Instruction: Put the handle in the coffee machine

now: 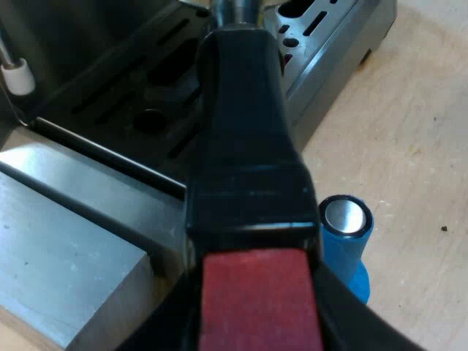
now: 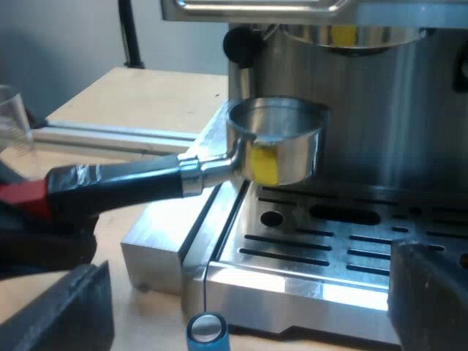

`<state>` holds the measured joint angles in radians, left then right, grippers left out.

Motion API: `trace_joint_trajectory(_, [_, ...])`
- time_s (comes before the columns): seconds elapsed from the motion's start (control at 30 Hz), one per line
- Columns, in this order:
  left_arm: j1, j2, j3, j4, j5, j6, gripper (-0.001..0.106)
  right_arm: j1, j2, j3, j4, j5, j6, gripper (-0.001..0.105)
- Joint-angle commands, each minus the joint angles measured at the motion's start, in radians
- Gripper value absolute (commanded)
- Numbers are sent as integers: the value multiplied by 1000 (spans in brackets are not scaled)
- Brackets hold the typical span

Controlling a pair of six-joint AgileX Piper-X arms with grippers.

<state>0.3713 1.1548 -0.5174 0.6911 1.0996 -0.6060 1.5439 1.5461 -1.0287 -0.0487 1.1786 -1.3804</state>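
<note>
The metal holder (image 2: 281,150) hangs level above the drip tray (image 2: 344,245), its basket just below the machine's brew head (image 2: 344,33) and apart from it. A yellow patch marks the basket's side. My left gripper (image 1: 259,296) is shut on the red end (image 1: 257,300) of the holder's dark handle (image 1: 245,131); from the right wrist view it is the dark mass (image 2: 44,245) at the red end (image 2: 25,197). My right gripper (image 2: 248,300) stands open near the tray's front edge, holding nothing.
A blue tamper (image 1: 347,238) with a metal top stands on the wooden table beside the machine's base, close under the handle; it is also near the tray's front (image 2: 207,329). A measuring glass (image 2: 11,121) stands beyond the handle. A steel block (image 1: 66,256) adjoins the tray.
</note>
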Motion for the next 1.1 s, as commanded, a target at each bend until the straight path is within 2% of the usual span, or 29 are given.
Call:
trace_joint_trajectory(0.03, [-4, 14, -23, -22, 64, 12, 0, -39, 18, -2, -49, 15, -16, 78])
trace_joint_trajectory(0.23, [-4, 68, -85, -19, 69, 12, 0, -103, 24, -2, -99, 12, -14, 78])
trace_joint_trajectory(0.6, [-86, 157, -180, -4, 55, 24, 0, -133, 87, -2, -170, -7, -14, 78])
trace_joint_trajectory(0.83, [-95, 208, -195, -6, 66, 13, 0, -157, 144, -4, -299, -12, -82, 78])
trace_joint_trajectory(0.97, [-128, 224, -206, -6, 66, 13, 0, -185, 158, -4, -353, -12, -121, 78])
trace_joint_trajectory(1.1, [-169, 227, -225, -6, 26, 13, 0, -214, 160, -4, -362, -18, -121, 78])
